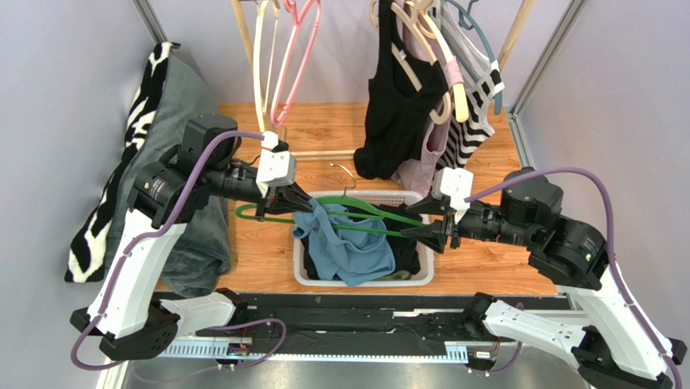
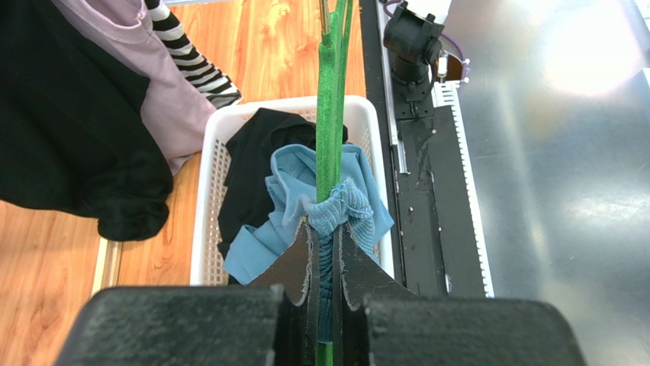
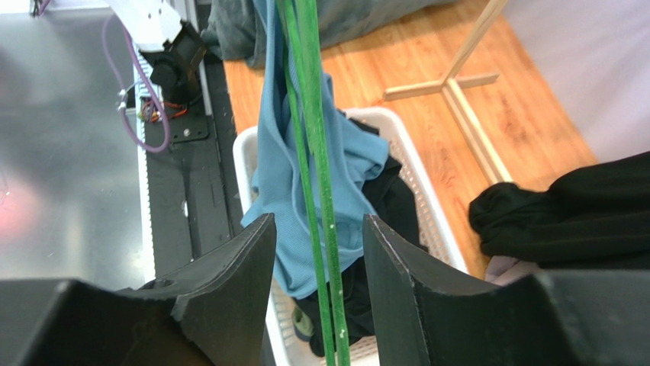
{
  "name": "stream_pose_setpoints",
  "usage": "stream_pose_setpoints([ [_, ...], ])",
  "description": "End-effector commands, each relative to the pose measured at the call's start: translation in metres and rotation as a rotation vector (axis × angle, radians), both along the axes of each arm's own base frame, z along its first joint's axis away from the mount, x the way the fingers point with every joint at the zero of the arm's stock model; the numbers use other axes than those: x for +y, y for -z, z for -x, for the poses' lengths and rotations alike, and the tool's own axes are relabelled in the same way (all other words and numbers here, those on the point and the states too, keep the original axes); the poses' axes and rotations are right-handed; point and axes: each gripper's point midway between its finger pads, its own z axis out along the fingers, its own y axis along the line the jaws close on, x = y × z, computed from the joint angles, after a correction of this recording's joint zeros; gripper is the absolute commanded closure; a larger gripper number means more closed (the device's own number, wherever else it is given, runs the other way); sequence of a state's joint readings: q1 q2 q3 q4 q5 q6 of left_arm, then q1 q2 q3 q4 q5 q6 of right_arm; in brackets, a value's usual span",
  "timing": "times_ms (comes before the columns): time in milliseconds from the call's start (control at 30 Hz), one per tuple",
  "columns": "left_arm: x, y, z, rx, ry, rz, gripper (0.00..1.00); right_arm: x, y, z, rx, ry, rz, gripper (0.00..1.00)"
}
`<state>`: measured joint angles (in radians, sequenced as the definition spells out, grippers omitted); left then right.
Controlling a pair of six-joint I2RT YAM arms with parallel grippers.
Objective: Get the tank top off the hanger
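Blue fabric tank top [image 1: 348, 243] hangs off thin green hanger [image 2: 329, 114], its bulk drooping into white slatted plastic basket [image 1: 300, 263]. Left gripper [image 1: 283, 204] jaws pressed together, pinching the tank top's bunched strap plus hanger arm. Right gripper [image 1: 415, 220] jaws spread, straddling the hanger's other end, no contact visible.

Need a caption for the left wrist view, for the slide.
Left fingers clamped on the bunched blue tank top and green hanger, above a white basket holding dark clothes.
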<state>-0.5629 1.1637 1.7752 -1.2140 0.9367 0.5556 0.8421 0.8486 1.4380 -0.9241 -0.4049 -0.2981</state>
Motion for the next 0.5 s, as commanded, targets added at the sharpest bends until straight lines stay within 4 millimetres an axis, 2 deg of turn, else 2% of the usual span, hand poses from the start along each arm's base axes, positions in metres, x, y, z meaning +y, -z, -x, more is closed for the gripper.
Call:
stream_pose_setpoints([
  [0, -0.002, -0.015, 0.008, -0.052, 0.048, 0.045, 1.00, 0.004, 0.011, 0.003, 0.041, -0.020, 0.016, 0.51],
  [133, 0.000, -0.018, 0.012, -0.052, 0.048, 0.051, 1.00, 0.007, 0.011, -0.001, 0.044, -0.008, 0.011, 0.57],
  [200, 0.000, -0.017, 0.011, -0.051, 0.044, 0.049, 1.00, 0.009, 0.011, -0.004, 0.052, 0.002, 0.010, 0.64],
  [300, 0.000, -0.017, 0.012, -0.054, 0.045, 0.048, 1.00, 0.010, 0.009, -0.007, 0.055, 0.013, 0.008, 0.82],
  [333, 0.001, -0.017, 0.011, -0.056, 0.041, 0.047, 1.00, 0.010, 0.007, -0.009, 0.054, 0.024, 0.005, 0.93],
  [367, 0.000, -0.018, 0.008, -0.066, 0.033, 0.051, 1.00, 0.009, 0.005, -0.010, 0.052, 0.036, -0.003, 0.97],
  [400, -0.001, -0.019, 0.006, -0.071, 0.020, 0.053, 0.98, 0.007, 0.001, -0.011, 0.044, 0.049, -0.014, 1.00],
  [433, -0.001, -0.021, 0.002, -0.053, -0.008, 0.056, 0.92, 0.004, -0.001, -0.014, 0.044, 0.080, -0.019, 1.00],
  [467, -0.002, -0.026, -0.008, -0.083, -0.052, 0.062, 0.81, 0.002, -0.003, -0.016, 0.038, 0.096, -0.028, 1.00],
])
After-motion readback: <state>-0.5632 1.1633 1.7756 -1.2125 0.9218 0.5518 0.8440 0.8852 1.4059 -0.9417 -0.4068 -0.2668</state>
